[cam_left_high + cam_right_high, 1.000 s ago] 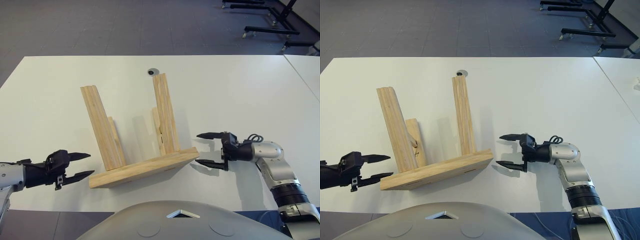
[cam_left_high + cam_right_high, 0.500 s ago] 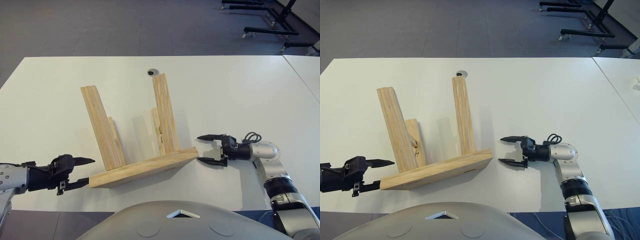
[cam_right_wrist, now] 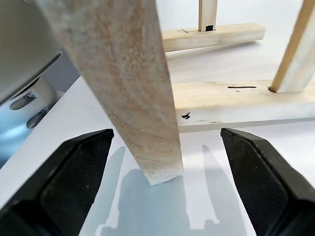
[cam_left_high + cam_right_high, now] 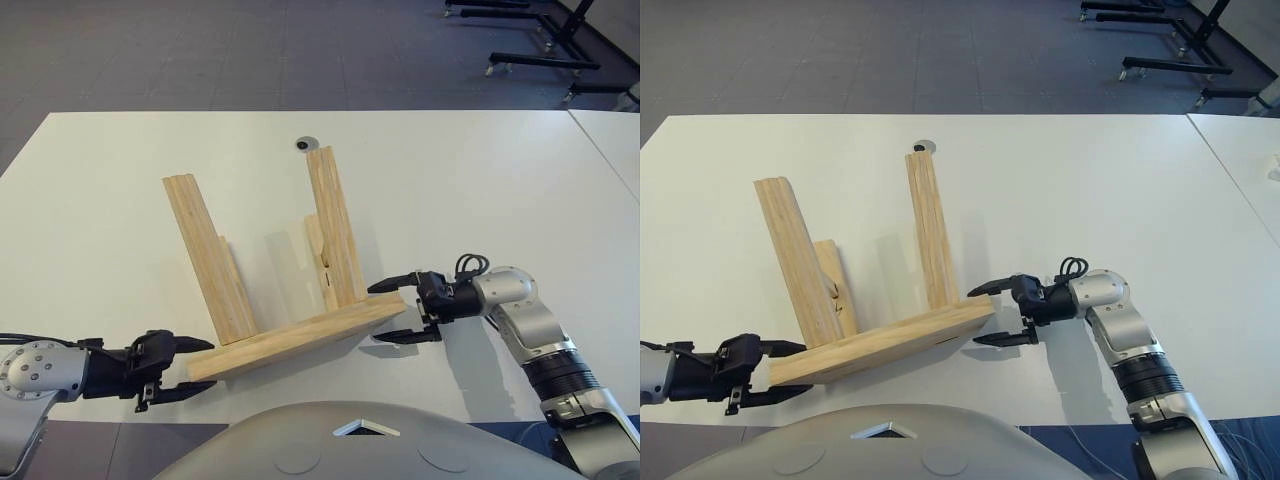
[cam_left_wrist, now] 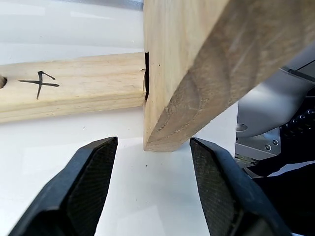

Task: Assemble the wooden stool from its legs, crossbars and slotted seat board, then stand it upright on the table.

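The wooden stool rests on the white table (image 4: 480, 190) with its slotted seat board (image 4: 300, 338) on edge nearest me. Two legs (image 4: 207, 258) (image 4: 335, 225) rise from it, pointing away. My left gripper (image 4: 205, 366) is open, one finger on each side of the board's left end (image 5: 197, 64); a marked crossbar (image 5: 74, 93) lies behind that end. My right gripper (image 4: 380, 314) is open around the board's right end (image 3: 128, 83), fingers (image 3: 64, 182) standing clear of the wood. More stool rails (image 3: 216, 37) lie beyond.
A round cable hole (image 4: 304, 144) sits in the table behind the stool. Another table (image 4: 612, 135) adjoins at the right. Metal frames (image 4: 540, 45) stand on the floor far back. The table's near edge runs just under my left gripper.
Both open grippers have closed in on the seat board's ends: the left went right, the right went left. The stool has shifted slightly to the right.
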Motion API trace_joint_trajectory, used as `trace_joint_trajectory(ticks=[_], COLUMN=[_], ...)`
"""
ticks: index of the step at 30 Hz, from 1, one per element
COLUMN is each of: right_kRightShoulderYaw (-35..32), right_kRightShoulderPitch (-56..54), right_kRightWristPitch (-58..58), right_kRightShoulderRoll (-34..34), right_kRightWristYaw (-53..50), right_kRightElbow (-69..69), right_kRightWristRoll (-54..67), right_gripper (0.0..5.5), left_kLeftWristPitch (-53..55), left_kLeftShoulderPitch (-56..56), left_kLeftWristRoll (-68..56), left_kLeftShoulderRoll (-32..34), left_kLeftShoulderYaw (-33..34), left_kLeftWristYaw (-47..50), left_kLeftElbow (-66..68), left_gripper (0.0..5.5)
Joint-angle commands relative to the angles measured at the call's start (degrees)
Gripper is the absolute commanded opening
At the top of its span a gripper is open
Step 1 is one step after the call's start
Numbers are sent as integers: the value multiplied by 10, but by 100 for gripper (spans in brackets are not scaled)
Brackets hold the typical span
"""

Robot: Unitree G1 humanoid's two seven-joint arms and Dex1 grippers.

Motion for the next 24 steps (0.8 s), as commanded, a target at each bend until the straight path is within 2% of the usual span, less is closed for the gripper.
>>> trace_joint_trajectory(ticks=[1,5,13,18,20,24], right_kRightShoulderYaw=[6,8,3,8,9,12], right_kRightShoulderPitch=[-2,1,6,5,4,8], right_kRightWristPitch=[5,0,-1,-5,-5,2], right_kRightShoulderRoll=[2,4,3,14,16,24], right_kRightWristYaw=[-13,-14,-9,-11,-7,-3], right_kRightElbow=[-13,-8,-7,7,9,2], right_kRightWristRoll=[-10,-5,5,3,6,11], right_gripper=[402,402,402,402,372,308], left_kLeftWristPitch=[12,17,18,31,35,39], left_kLeftShoulderPitch=[24,30,9,13,10,-2], left_kLeftWristRoll=[-2,0,-4,-3,-3,-8], left_kLeftShoulderRoll=[17,25,-26,-31,-32,-33], left_kLeftShoulderYaw=[8,10,-37,-54,-58,-66], left_kLeftWristYaw=[-7,-9,44,60,65,71], left_kLeftElbow=[-10,-15,-41,-53,-53,-47], left_gripper=[268,268,268,268,268,221])
